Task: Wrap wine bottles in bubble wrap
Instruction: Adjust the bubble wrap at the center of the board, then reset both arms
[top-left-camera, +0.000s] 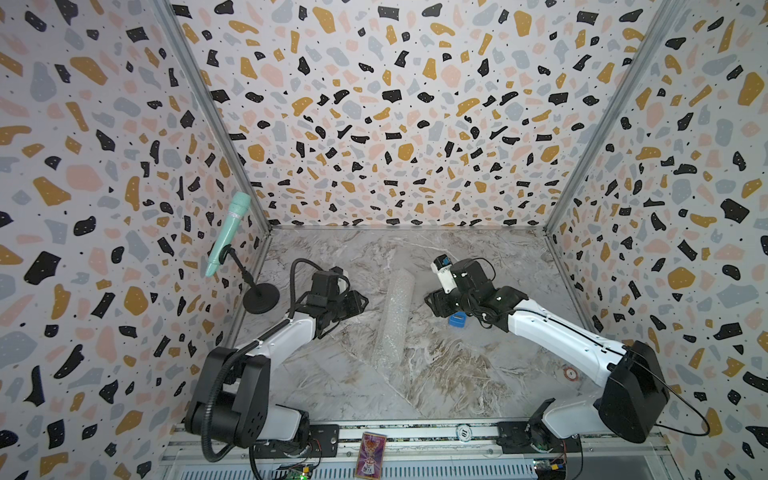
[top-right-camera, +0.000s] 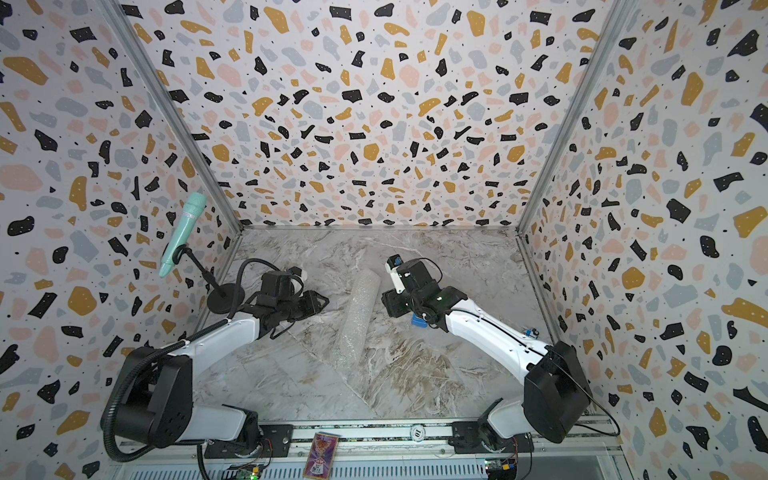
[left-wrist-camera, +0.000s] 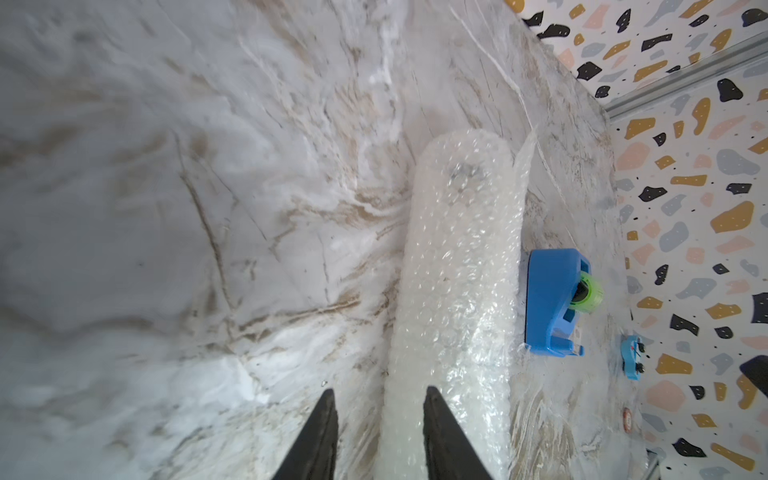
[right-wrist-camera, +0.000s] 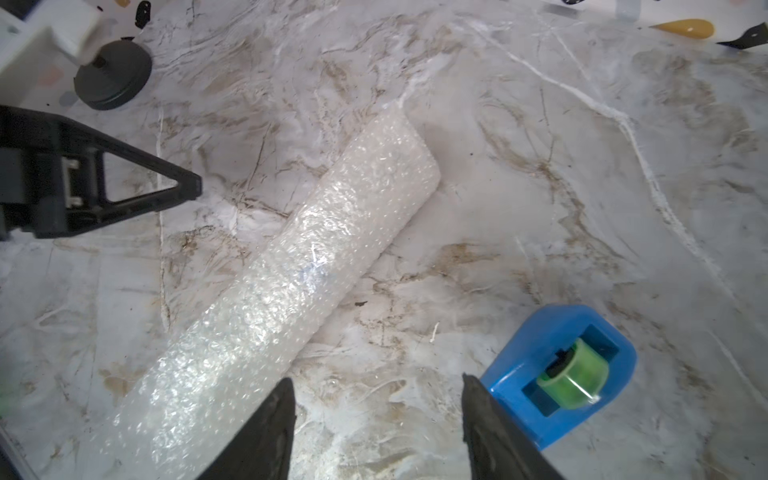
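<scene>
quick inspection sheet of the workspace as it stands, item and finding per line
surface: marble-look tabletop, no spills seen
job's things: bubble wrap rolled into a tube mid-table; wine bottle only a dim shape inside
clutter: blue tape dispenser beside the roll; microphone on stand; card on front rail
grippers: left gripper and right gripper both open, empty, flanking the roll
cables: black hose on left arm; thin cable looping off right arm
surroundings: terrazzo-print walls on three sides

The wine bottle (left-wrist-camera: 463, 176) is swallowed by the rolled bubble wrap (top-left-camera: 397, 316); only a grey smudge shows through near one end. In both top views the right arm (top-left-camera: 552, 328) covers most of the blue tape dispenser (top-left-camera: 456, 321). The desk (left-wrist-camera: 124, 124) looks smeared in the left wrist view.
</scene>
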